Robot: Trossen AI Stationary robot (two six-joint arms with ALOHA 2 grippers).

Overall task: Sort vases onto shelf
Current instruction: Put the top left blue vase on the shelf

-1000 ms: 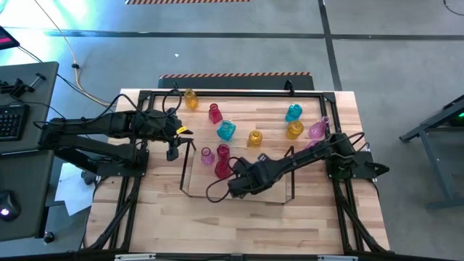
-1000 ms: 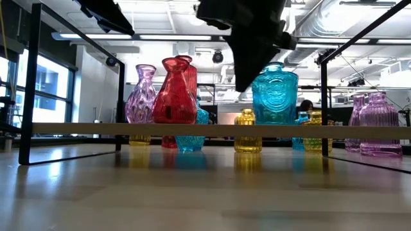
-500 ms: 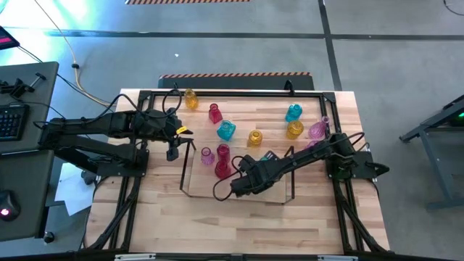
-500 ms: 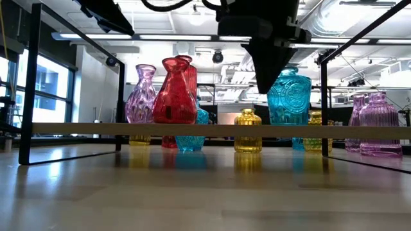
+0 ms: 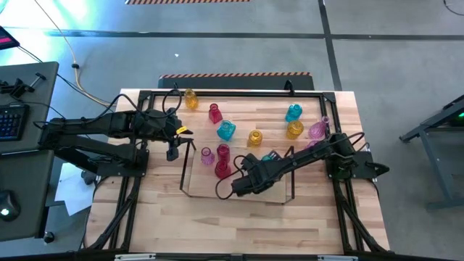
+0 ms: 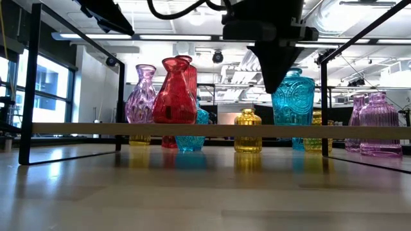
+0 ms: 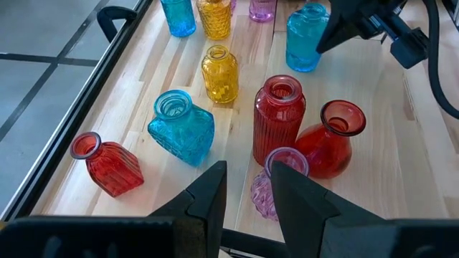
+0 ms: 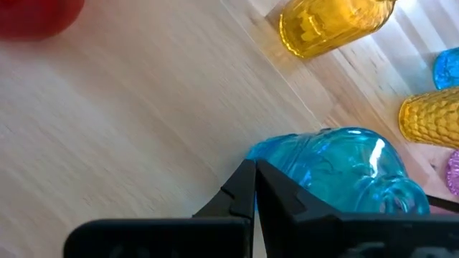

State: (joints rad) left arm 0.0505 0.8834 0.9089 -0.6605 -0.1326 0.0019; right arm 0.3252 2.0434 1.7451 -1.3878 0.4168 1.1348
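Four vases [image 5: 215, 161] stand on the shelf [image 5: 196, 192] — others behind it.

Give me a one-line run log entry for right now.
right gripper: shut, beside cyan vase on shelf | left gripper: idle at shelf's left end | red vase: on shelf

The table [image 5: 217, 217] is pale wood planks inside a black frame [image 5: 232, 93], standing on a grey floor [image 5: 217, 43] crossed by dark lines. A striped hazard strip [image 5: 235, 75] lies just beyond its far edge. A desk [image 5: 22, 145] with a keyboard [image 5: 11, 122] stands alongside. Windows [image 6: 45, 90] and ceiling ducts [image 6: 334, 25] show behind.
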